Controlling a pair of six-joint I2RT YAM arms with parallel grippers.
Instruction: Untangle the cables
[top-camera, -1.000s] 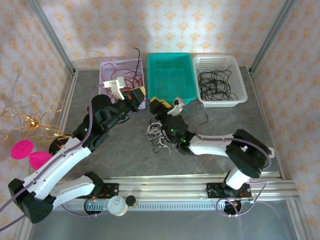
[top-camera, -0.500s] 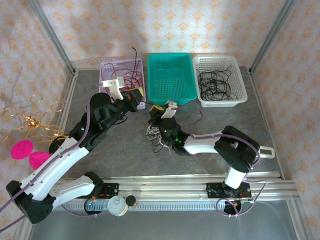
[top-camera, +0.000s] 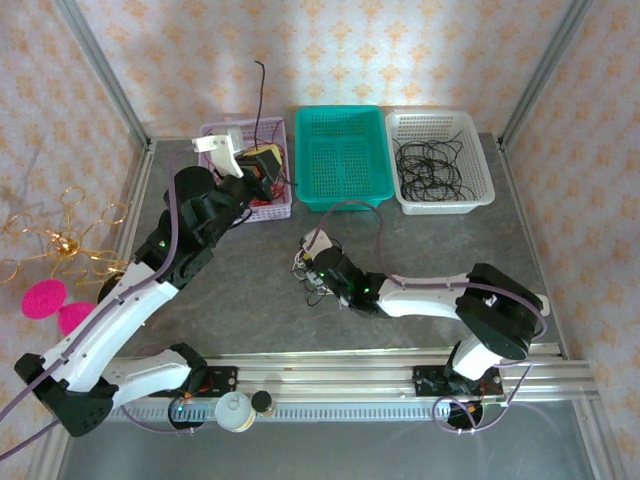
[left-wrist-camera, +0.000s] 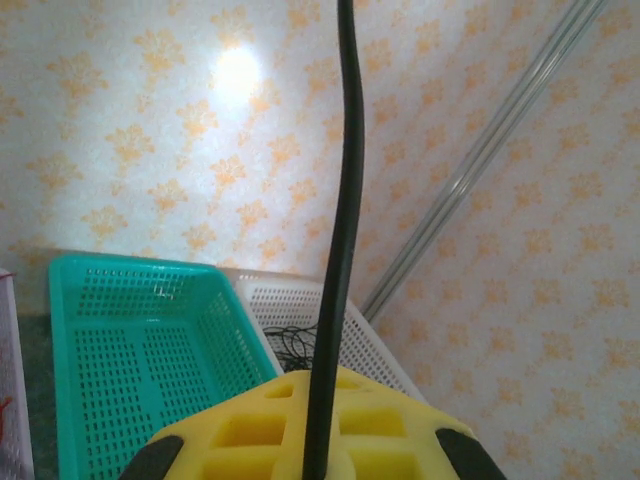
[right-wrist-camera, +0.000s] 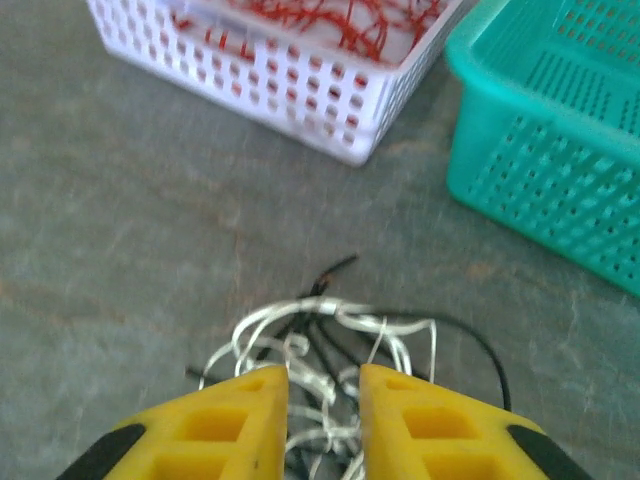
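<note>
A: So, what hems you in?
B: Three baskets line the back of your table: lilac basket, teal basket, white basket. Walls close the sides and a rail runs along the near edge. Bare table lies open left of the clump.
A: And your arms?
B: Your left arm rises forward, wrist tipped up above the lilac basket. The left gripper is pressed together on a black cable that stands straight up from its tips. Your right arm is folded low, elbow out right, forearm stretched leftward close over the table.
A: Where are your cables?
B: The clump, cream-white with black strands, lies on the table before the lilac and teal baskets, apart from both. Your right gripper hangs over it, fingers slightly parted, strands showing in the gap. Red cables lie in the lilac basket, black cables in the white.
</note>
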